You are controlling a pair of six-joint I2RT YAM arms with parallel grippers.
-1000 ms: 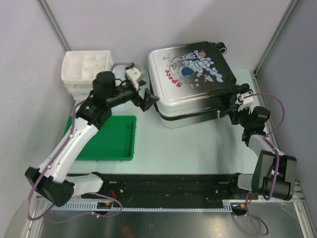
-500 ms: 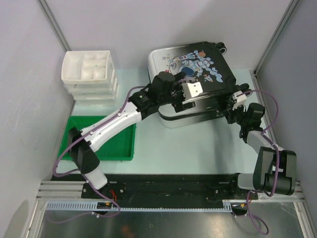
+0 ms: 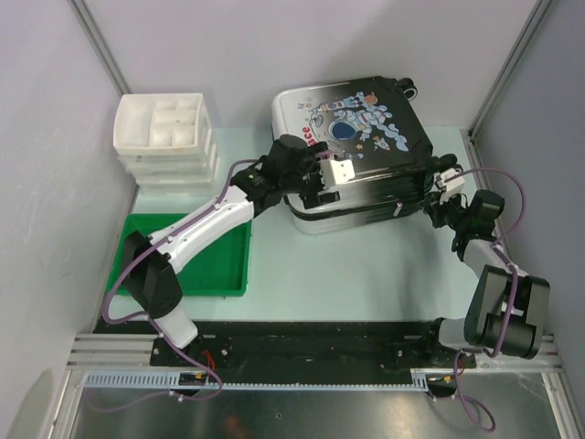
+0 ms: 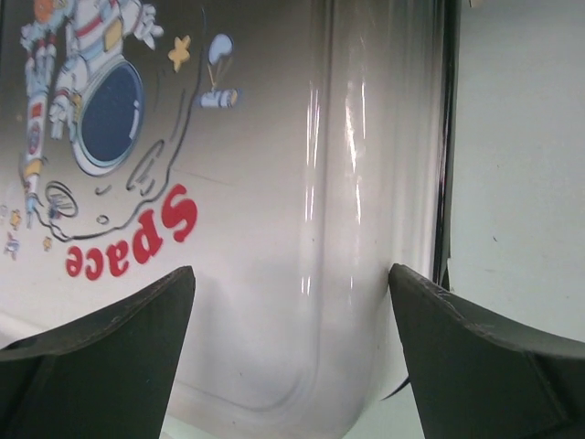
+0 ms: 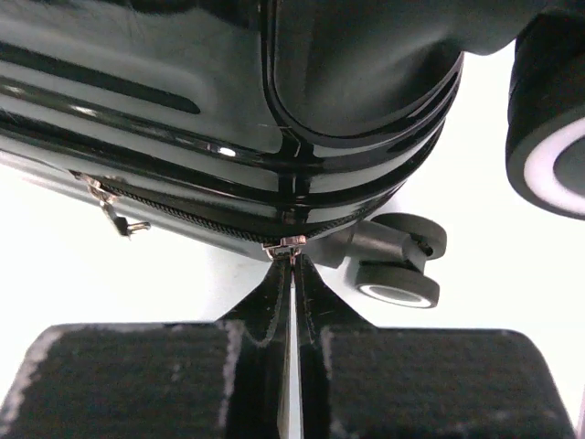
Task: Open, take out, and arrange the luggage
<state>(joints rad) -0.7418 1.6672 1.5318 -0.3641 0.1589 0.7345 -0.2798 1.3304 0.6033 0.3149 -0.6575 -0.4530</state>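
The luggage (image 3: 366, 155), a white-to-black hard shell with an astronaut and "Space" lettering, lies flat at the back of the table, its lid closed. My left gripper (image 3: 322, 194) is open and empty just above the lid's near-left part; in the left wrist view its fingers (image 4: 110, 338) straddle the white shell (image 4: 265, 165) near its rounded corner. My right gripper (image 3: 439, 201) is at the near right corner. In the right wrist view it (image 5: 292, 262) is shut on the metal zipper pull (image 5: 291, 244), next to a black wheel (image 5: 398, 279).
A white compartmented drawer box (image 3: 164, 133) stands at the back left. A flat green tray (image 3: 215, 265) lies front left, partly under my left arm. A second zipper pull (image 5: 114, 217) hangs further along the seam. Grey walls close in the left, back and right.
My left arm swung from the suitcase's left side over the lid, then drew back a little toward the near-left corner. My right gripper stayed at the right corner.
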